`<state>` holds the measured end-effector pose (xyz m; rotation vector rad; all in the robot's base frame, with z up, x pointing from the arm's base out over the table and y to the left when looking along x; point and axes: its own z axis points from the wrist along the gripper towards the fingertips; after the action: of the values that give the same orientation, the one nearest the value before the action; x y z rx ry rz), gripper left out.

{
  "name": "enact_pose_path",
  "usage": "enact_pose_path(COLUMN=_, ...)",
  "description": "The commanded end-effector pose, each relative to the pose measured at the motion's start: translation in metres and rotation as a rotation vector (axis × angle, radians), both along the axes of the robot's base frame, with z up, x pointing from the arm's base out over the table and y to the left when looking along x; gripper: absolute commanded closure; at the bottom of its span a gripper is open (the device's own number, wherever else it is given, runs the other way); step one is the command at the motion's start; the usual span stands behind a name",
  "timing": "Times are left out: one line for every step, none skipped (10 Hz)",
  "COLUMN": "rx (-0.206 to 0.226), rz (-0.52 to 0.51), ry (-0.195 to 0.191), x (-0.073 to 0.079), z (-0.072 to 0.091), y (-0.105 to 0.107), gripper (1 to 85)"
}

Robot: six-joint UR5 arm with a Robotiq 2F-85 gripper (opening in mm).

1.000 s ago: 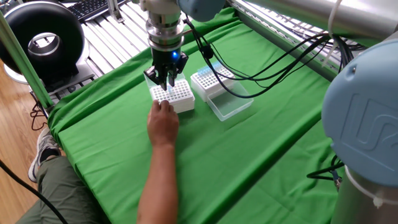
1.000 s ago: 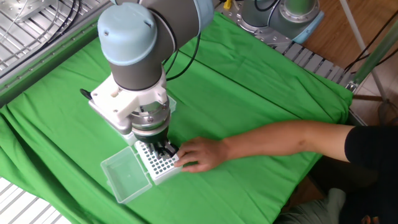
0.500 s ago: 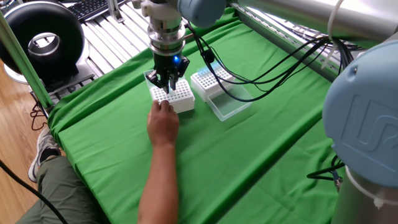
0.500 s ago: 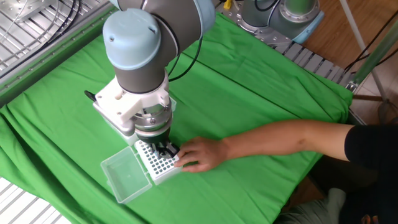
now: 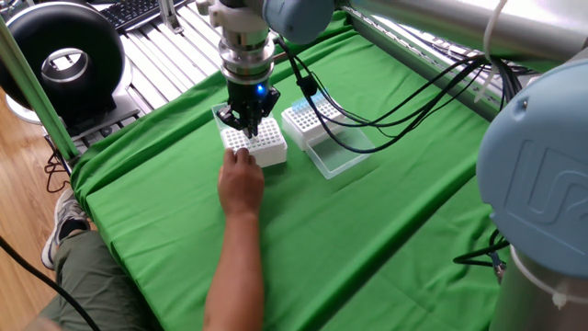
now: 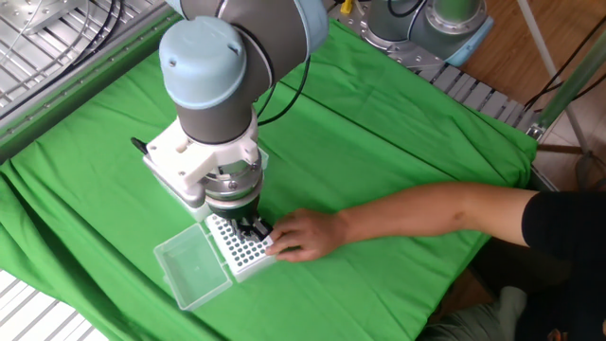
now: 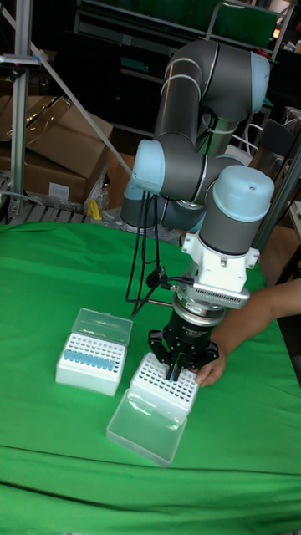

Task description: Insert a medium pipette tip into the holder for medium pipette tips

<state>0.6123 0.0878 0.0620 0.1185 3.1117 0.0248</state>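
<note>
The holder for medium pipette tips is a white rack point(image 5: 265, 143) point(image 6: 237, 254) point(image 7: 160, 383) on the green cloth, its holes mostly empty. My gripper point(image 5: 247, 128) point(image 6: 252, 228) point(image 7: 176, 368) points straight down over the rack's middle, fingers drawn close together just above the holes. A thin medium pipette tip seems pinched between them, but it is barely visible. A person's hand point(image 5: 241, 175) point(image 6: 301, 234) point(image 7: 209, 369) steadies the rack from the side, close to my fingers.
A second white box point(image 5: 308, 118) point(image 7: 90, 355) holding blue tips stands beside the rack. A clear plastic lid point(image 5: 338, 156) point(image 6: 192, 270) point(image 7: 146, 426) lies next to it. The person's forearm point(image 6: 436, 210) stretches across the cloth.
My gripper has sunk slightly toward the rack. The hand and rack have stayed put.
</note>
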Motion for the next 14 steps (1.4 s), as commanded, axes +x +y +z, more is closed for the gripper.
enact_pose_path(rx=-0.001, rz=-0.02, ry=0.031, x=-0.007, z=0.012, y=-0.003, gripper=80.3)
enact_pose_path(rx=-0.003, rz=-0.023, ry=0.04, x=-0.009, z=0.019, y=-0.002, gripper=81.3)
enact_pose_path(rx=-0.003, rz=-0.024, ry=0.049, x=-0.011, z=0.027, y=-0.003, gripper=82.0)
enact_pose_path(rx=-0.003, rz=-0.018, ry=0.054, x=-0.011, z=0.033, y=-0.005, gripper=82.0)
enact_pose_path(rx=-0.002, rz=-0.01, ry=0.065, x=-0.013, z=0.045, y=-0.008, gripper=82.0)
enact_pose_path(rx=0.003, rz=-0.004, ry=0.069, x=-0.014, z=0.054, y=-0.011, gripper=82.3)
enact_pose_path(rx=0.008, rz=0.002, ry=0.069, x=-0.013, z=0.061, y=-0.014, gripper=82.3)
enact_pose_path(rx=0.008, rz=0.009, ry=0.069, x=-0.012, z=0.067, y=-0.018, gripper=83.0)
enact_pose_path(rx=0.005, rz=0.016, ry=0.066, x=-0.009, z=0.07, y=-0.023, gripper=83.3)
enact_pose_path(rx=0.002, rz=0.022, ry=0.063, x=-0.007, z=0.071, y=-0.026, gripper=83.3)
enact_pose_path(rx=0.002, rz=0.031, ry=0.061, x=-0.005, z=0.074, y=-0.029, gripper=83.3)
enact_pose_path(rx=0.003, rz=0.042, ry=0.06, x=-0.002, z=0.076, y=-0.033, gripper=83.7)
enact_pose_path(rx=-0.025, rz=0.072, ry=0.051, x=0.003, z=0.077, y=-0.046, gripper=84.3)
enact_pose_path(rx=-0.031, rz=0.089, ry=0.049, x=0.007, z=0.076, y=-0.053, gripper=84.7)
